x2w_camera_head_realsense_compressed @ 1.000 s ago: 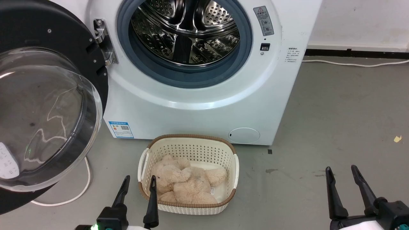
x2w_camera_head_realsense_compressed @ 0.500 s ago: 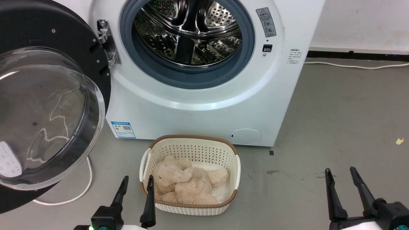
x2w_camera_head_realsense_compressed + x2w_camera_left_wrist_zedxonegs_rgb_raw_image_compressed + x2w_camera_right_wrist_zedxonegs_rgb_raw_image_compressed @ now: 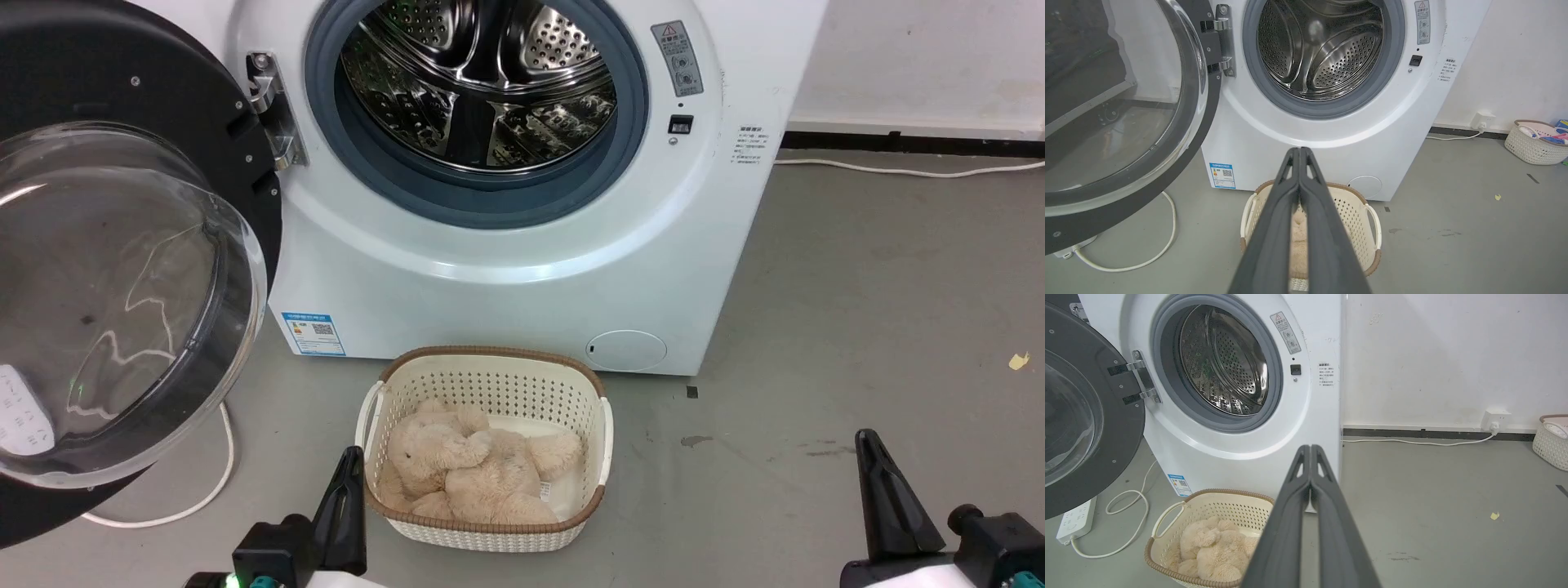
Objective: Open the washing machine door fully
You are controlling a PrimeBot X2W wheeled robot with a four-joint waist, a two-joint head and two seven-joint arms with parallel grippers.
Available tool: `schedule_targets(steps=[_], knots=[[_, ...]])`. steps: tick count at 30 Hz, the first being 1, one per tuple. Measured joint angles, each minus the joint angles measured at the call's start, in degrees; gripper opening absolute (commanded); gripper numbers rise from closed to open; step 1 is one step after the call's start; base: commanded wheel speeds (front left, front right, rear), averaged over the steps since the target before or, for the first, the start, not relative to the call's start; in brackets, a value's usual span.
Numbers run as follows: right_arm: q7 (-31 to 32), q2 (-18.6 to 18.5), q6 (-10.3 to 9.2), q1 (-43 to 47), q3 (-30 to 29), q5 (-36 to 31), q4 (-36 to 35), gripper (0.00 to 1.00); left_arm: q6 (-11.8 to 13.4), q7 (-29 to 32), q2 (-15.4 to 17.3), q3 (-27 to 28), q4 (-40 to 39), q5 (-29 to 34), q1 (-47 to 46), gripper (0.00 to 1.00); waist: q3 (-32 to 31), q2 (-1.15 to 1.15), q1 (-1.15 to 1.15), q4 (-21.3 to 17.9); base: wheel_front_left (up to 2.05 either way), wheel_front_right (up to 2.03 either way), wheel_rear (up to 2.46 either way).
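Now: left tool [image 3: 1299, 151], long dark matte fingers [image 3: 1274, 228] pressed together, empty; right tool [image 3: 1310, 447] likewise pressed tip to tip, empty; just ahead, cream perforated basket [image 3: 490, 377] holds a fuzzy beige plush toy [image 3: 465, 465], partly hidden behind the fingers in the left wrist view; beyond, white washing machine [image 3: 506, 245], steel drum [image 3: 482, 90] exposed, top cut off; glossy black washing machine door [image 3: 163, 106] hangs wide open at its left, glass bowl [image 3: 106, 286] bulging, outer edge cropped.

My head cam: high, pitched down, close on washing machine [image 3: 522, 269] front and basket [image 3: 490, 384]. Left wrist cam: low, head-on. Right wrist cam: low, angled from the right. All share drum [image 3: 482, 90], basket.
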Motion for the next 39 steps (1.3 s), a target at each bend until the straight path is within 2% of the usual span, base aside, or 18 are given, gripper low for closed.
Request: schedule_targets(steps=[39], knots=[[4.5,0.0,0.0,-1.1,1.1,-2.5,-0.3,0.0,-4.3,4.1,-2.8,5.5,-0.7,5.7,-0.5,0.0,-0.5,0.0,0.0,-1.1,0.0,0.0,0.0]])
